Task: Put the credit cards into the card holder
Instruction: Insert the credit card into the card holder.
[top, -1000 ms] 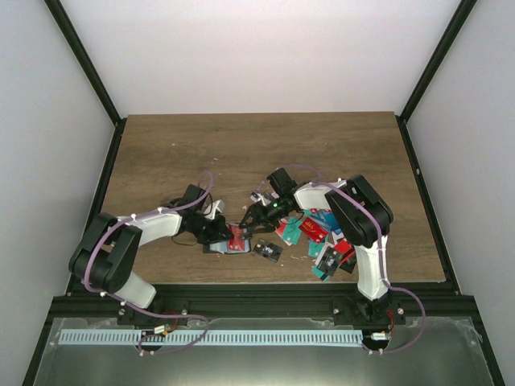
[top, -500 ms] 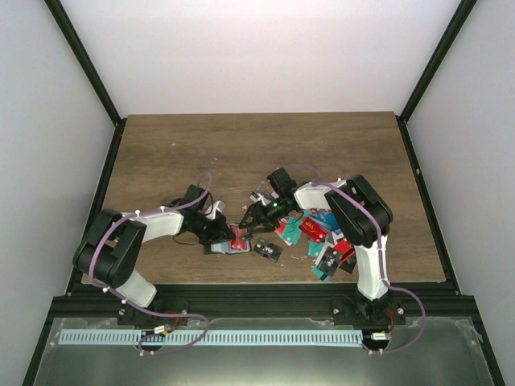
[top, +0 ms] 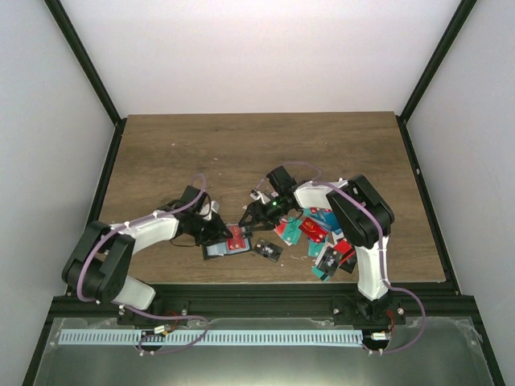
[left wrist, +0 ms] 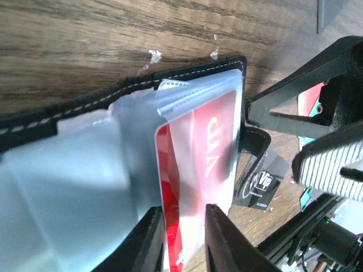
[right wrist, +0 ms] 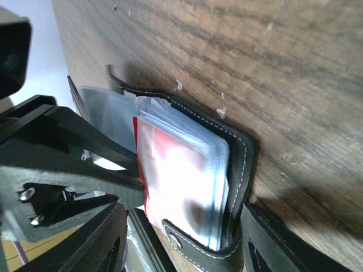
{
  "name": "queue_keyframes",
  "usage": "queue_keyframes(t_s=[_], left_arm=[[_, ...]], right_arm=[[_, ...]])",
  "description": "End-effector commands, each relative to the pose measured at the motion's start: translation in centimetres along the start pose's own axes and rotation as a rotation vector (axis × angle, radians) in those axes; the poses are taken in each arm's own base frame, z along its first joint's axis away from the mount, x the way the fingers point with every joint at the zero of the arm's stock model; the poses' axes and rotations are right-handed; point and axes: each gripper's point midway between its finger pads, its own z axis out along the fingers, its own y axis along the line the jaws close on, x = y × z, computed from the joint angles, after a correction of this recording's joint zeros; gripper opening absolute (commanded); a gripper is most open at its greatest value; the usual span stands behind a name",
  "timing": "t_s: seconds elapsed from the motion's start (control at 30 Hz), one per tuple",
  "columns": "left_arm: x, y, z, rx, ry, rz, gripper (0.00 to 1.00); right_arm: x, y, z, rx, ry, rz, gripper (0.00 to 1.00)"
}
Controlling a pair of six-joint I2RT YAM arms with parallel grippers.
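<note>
Card holder (top: pixel 224 248): open on worktop (top: pixel 241 149), near front edge, between the two end effectors. One red card (left wrist: pixel 198 136) seated in a clear sleeve (left wrist: pixel 170 96), "VIP" readable through the plastic. Looks mostly in, but lower edge hidden, so can't confirm fully home.

Left end effector (left wrist: pixel 182 215): narrow gap, fingers over the red card's near end. Can't tell whether clamped on card or sleeve, or just pressing.

Right end effector (right wrist: pixel 182 226): wide open, gripping nothing, fingers straddling the holder's snap-tab side.

Rest of the credit cards (top: pixel 322 237): loose heap on worktop right of holder, red, teal and black. One black card (top: pixel 268 251) apart from heap, just beside holder.

Estimate: early stage, one card in, bulk left to load.

Worktop: brown wood grain, matte, a few pale specks near holder.

Room: plain white walls (top: pixel 257 48) on three sides, black frame posts (top: pixel 88 72) at corners.
</note>
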Motion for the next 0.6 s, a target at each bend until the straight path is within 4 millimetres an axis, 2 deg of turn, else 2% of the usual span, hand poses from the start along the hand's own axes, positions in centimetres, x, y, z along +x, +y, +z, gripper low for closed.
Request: queue_keyframes(t_s=[0.0,0.17,0.23,0.3,0.43,0.57], left_arm=[[0.6,0.4,-1.4,-0.059,-0.015,-0.01,0.26],[0.8,-0.2,-2.5,-0.062,-0.025,0.002,0.41],[0.7,-0.5,-3.0,-0.066,-0.035,0.006,0.42],[0.6,-0.7,-3.4,-0.068,-0.048,0.011,0.35],[0.6,-0.1,-3.1,-0.088,-0.048,0.039,0.07],[0.7,0.1,-2.3,-0.086,-0.04,0.053,0.04]], right_arm=[[-1.8,2.3,-2.1,0.028,-0.066,-0.09,0.58],[-1.8,3.2,-3.5,0.07,-0.09,-0.123,0.6],[-1.5,3.7,-4.1,0.082,-0.1,-0.132,0.61],[-1.0,4.0,-4.6,0.088,-0.108,-0.13,0.61],[1.5,4.1,-4.8,0.06,-0.102,-0.091,0.61],[4.3,4.5,-3.8,0.029,-0.091,-0.08,0.61]])
